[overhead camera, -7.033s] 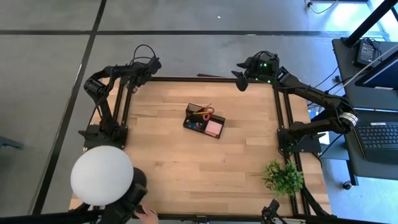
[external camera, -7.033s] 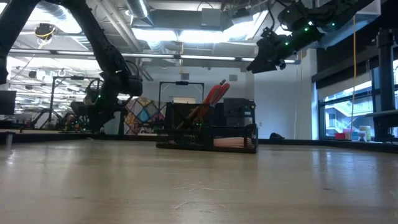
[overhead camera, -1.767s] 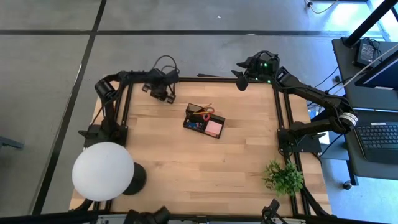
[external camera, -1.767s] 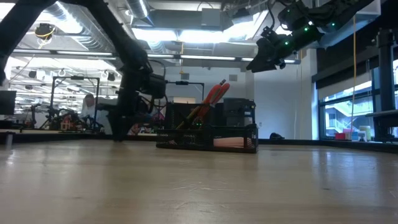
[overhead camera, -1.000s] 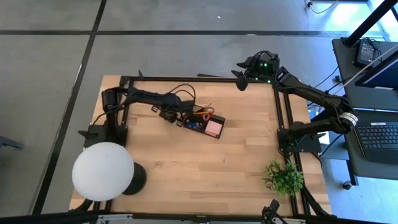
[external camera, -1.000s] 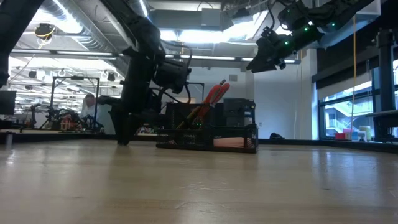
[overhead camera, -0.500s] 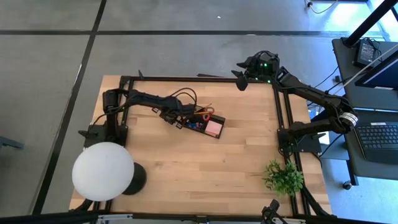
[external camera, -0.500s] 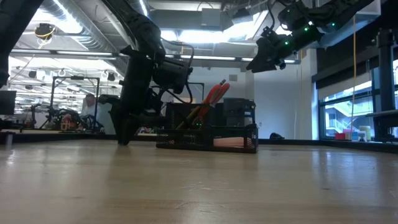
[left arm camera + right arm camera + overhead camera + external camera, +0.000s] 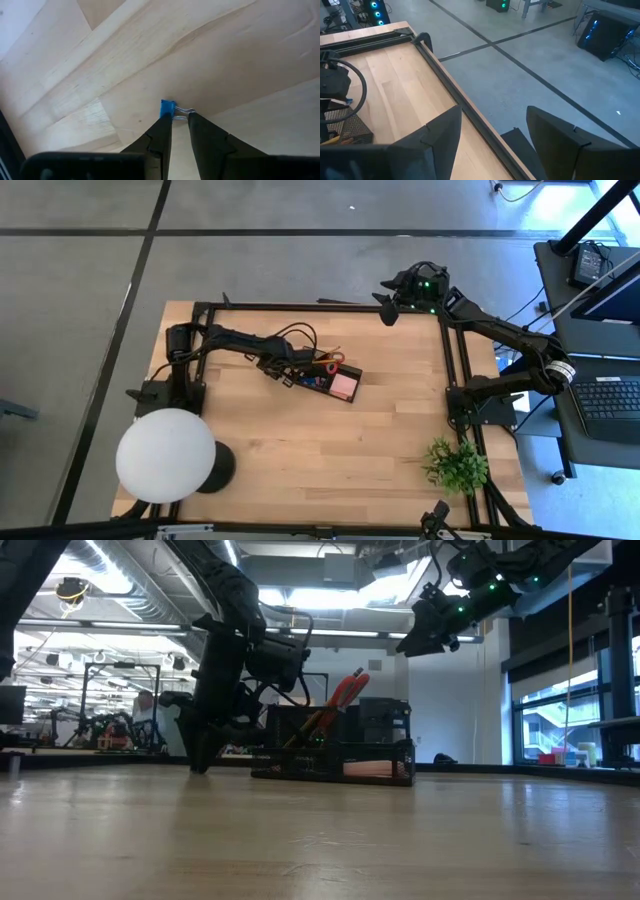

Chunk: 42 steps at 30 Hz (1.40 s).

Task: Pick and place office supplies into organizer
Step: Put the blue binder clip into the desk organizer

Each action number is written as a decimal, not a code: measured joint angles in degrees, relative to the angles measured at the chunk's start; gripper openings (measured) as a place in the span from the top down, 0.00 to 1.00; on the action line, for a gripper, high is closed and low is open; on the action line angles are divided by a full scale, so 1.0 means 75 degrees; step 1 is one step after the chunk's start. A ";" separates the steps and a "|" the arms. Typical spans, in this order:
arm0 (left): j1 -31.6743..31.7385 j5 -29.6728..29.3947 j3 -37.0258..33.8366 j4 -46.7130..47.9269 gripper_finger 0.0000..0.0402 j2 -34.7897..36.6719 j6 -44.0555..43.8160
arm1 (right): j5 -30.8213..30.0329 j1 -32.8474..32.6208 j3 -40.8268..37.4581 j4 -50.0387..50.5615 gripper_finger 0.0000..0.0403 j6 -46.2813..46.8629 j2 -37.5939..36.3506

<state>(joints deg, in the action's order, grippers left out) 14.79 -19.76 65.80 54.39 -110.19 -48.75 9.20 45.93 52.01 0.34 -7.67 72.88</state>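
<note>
- While the left arm stretches across the worktop (image 9: 300, 440) from its base at the left edge, the left gripper (image 9: 287, 377) sits low beside the organizer's left end, nearer the far edge than the near one.
- Seen from the left wrist, its fingers (image 9: 161, 134) stand narrow, with the tips at a small blue binder clip (image 9: 168, 109); the clip's blue body shows just past one fingertip and its wire handles lie between the two tips. Whether the clip is off the wood cannot be told.
- From the low camera, the left gripper (image 9: 200, 755) points down with its tip at the worktop surface, just beside the organizer (image 9: 335, 755).
- From above, the organizer (image 9: 328, 375) is a black divided tray, set at a slant about midway between the left and right edges and toward the far edge.
- Inside it, the pink sticky-note block (image 9: 344, 386) fills the compartment at its right end.
- Red-handled scissors (image 9: 322, 366) stand in a compartment nearer the far side; the low view shows their handles (image 9: 345, 690) leaning up above the tray.
- At the far right corner, the right gripper (image 9: 386, 302) hangs high, its fingers (image 9: 555, 135) partly open with nothing between them.
- A white round lamp (image 9: 165, 455) stands at the near left corner, and a green plant (image 9: 456, 464) by the right edge toward the near corner.
</note>
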 joint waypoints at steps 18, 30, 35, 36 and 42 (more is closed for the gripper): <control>-0.0029 -0.0062 0.0003 -0.0002 0.84 0.0000 -0.0001 | 0.0002 -0.0017 0.0000 0.0003 0.43 0.0193 0.0000; -0.0023 -0.0222 0.0003 -0.0006 0.84 0.0000 0.0000 | 0.0000 -0.0017 0.0000 0.0003 0.43 0.0176 0.0000; -0.0023 -0.0231 0.0003 -0.0005 0.84 0.0000 -0.0002 | -0.0001 -0.0017 0.0000 0.0003 0.43 0.0164 0.0000; -0.0023 -0.0231 0.0003 -0.0003 0.84 0.0000 -0.0001 | -0.0001 -0.0017 0.0000 0.0003 0.43 0.0164 0.0000; -0.0023 -0.0237 0.0003 -0.0003 0.84 0.0000 -0.0003 | -0.0001 -0.0017 0.0000 0.0001 0.43 0.0164 0.0000</control>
<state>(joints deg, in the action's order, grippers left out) 14.61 -21.54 65.82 54.37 -110.19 -48.77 9.19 45.80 52.01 0.35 -6.44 72.88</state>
